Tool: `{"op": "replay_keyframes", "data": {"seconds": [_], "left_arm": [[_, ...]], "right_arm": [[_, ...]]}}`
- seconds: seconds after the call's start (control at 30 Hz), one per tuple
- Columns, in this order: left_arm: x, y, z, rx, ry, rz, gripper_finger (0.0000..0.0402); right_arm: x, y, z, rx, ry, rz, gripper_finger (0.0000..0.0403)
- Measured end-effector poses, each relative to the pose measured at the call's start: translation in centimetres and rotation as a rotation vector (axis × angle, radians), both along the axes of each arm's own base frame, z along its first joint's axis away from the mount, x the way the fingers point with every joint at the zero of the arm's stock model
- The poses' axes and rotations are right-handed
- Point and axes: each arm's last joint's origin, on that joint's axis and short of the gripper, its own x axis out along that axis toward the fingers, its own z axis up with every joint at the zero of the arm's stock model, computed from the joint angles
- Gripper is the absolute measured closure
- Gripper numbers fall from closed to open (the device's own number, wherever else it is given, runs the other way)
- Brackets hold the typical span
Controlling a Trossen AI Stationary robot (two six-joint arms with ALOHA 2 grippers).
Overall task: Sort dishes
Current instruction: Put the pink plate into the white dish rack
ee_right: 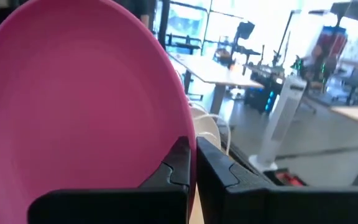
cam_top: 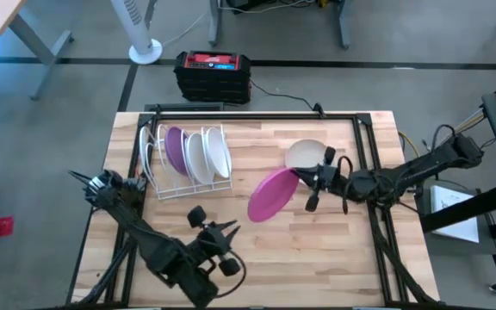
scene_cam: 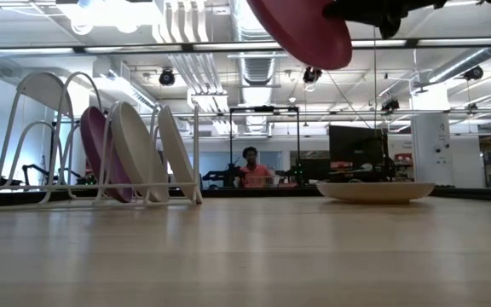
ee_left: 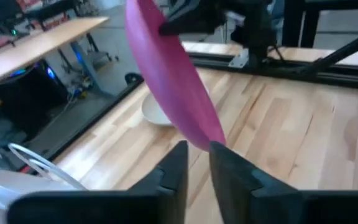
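**Magenta plate held in the air by the right pincer**

The right pincer (cam_top: 317, 178) is clamped on the rim of a magenta plate (cam_top: 272, 195), its two dark fingers (ee_right: 179, 165) pinching the edge; much of the plate's near face fills the right wrist view, hiding most of the table behind it. In the low view the plate is cut off at the top of the picture, so only its lower curve shows, tilted and clear of the table (cam_top: 334, 258).

A cream shallow bowl (cam_top: 306, 155) sits flat on the table just beyond the held plate, partly covered by the pincer from above. The white wire dish rack (cam_top: 186, 164) stands toward the far left, holding a purple plate (cam_top: 176, 148) and two white plates (cam_top: 207, 155) on edge; the rack's left slots are hard to make out.

The left pincer (cam_top: 218, 234) hovers over the near part of the table, its fingers (ee_left: 232, 174) set close with a narrow gap between them and holding nothing. Bare wood lies open between the rack and the held plate and along the near right. The table is pale butcher-block, smooth, framed by dark rails. A person (scene_cam: 252, 169) sits far off in the room, small and blurred.
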Motion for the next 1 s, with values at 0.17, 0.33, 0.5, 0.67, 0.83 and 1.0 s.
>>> {"op": "replay_keyframes", "data": {"seconds": [0.17, 0.33, 0.5, 0.67, 0.83, 1.0], "left_arm": [[0.9, 0.7, -0.6, 0.024, -0.012, 0.049, 0.028], [1.3, 1.0, -0.8, 0.059, -0.019, 0.07, 0.022], [1.3, 0.9, -1.0, 0.03, 0.001, 0.057, 0.019], [1.4, 1.0, -1.0, 0.018, -0.001, 0.06, 0.0186], [1.7, 1.5, -0.9, 0.028, -0.006, 0.08, 0.0186], [2.1, 2.1, -1.0, 0.034, -0.007, 0.098, 0.0186]], "right_arm": [[0.1, 1.6, 0.2, -0.078, -0.029, -0.003, 0.0403], [0.1, 2.7, 0.2, -0.183, -0.013, -0.089, 0.0403], [0.4, 3.3, 0.2, -0.233, -0.024, -0.111, 0.0403], [0.6, 3.7, 0.4, -0.249, -0.062, -0.105, 0.0403], [0.9, 4.3, 0.6, -0.267, -0.114, -0.072, 0.0403], [1.3, 4.6, 0.5, -0.282, -0.159, -0.048, 0.0403]]}}
